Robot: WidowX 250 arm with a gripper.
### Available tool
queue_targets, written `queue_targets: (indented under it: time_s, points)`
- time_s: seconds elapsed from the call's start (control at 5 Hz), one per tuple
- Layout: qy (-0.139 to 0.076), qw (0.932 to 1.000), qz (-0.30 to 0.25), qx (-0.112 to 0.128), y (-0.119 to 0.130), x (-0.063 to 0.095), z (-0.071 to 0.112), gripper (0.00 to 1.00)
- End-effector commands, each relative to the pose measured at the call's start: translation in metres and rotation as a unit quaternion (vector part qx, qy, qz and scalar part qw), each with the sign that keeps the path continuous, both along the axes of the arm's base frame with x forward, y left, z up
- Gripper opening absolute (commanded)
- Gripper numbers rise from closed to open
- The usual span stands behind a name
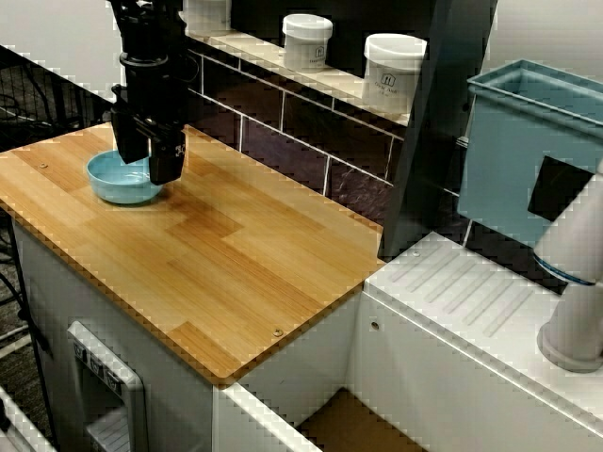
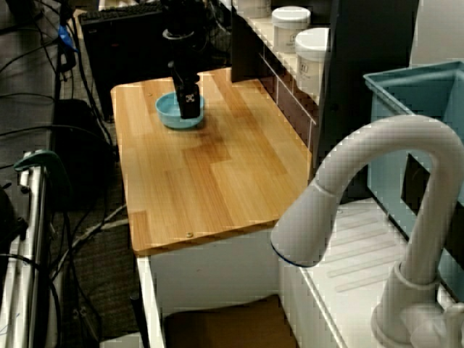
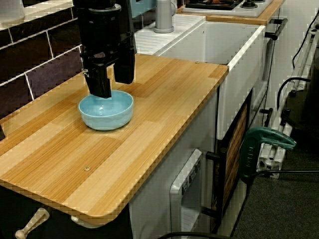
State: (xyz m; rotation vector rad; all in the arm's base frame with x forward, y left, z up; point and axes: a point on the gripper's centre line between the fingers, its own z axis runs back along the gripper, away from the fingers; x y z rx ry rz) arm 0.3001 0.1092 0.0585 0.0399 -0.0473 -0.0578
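Because the blue bowl [image 3: 106, 113] looks rigid, light, smooth and breakable, its rim is judged the safest hold. It stands upright near one end of the wooden surface [image 3: 164, 99]. The tool [image 3: 112, 87] hangs over its rim, jaws apart, clamping nothing.

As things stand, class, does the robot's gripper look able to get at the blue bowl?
Probably yes: the gripper hangs open right at the rim of the blue bowl, and nothing on the wooden counter stands between them.
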Motion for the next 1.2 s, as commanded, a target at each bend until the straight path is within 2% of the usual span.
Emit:
queue_targets:
  time_s: [0.0,0.4,0.8,1.0]
  points:
    - [-0.001,0.9998,-0.015,0.009,-0.006,0.0,-0.002,1.0]
    - [0.006,0.9998,-0.011,0.017,-0.015,-0.001,-0.018,1.0]
    - [0.018,0.9998,0.0,-0.01,-0.04,0.005,-0.023,1.0]
    - [0.032,0.9991,-0.005,-0.027,-0.061,0.006,-0.021,1.0]
